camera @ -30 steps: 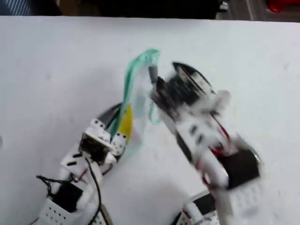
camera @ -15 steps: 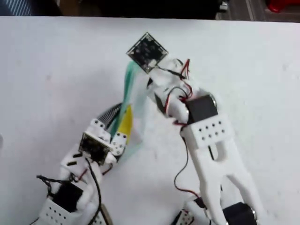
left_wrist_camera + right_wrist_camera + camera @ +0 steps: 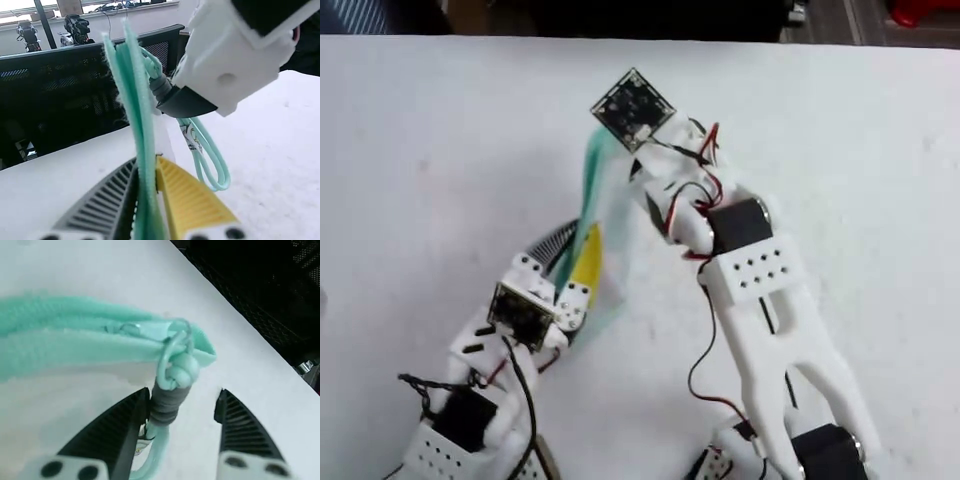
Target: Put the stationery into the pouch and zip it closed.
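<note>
A white bench runs back to a dark room beyond its far edge. The right arm, a blur a second ago, has settled at the far end of the mint pouch and has barely shifted since. The pouch stands on edge near the middle of the bench.

The right gripper has its jaws apart, and the grey zipper pull rests against one jaw, unpinched. The left gripper is clamped on the pouch's near end.

The slider sits at the far end, so zipping looks finished or nearly so. The stationery cannot be seen, and the wrist camera covers the pouch's far end from above.
</note>
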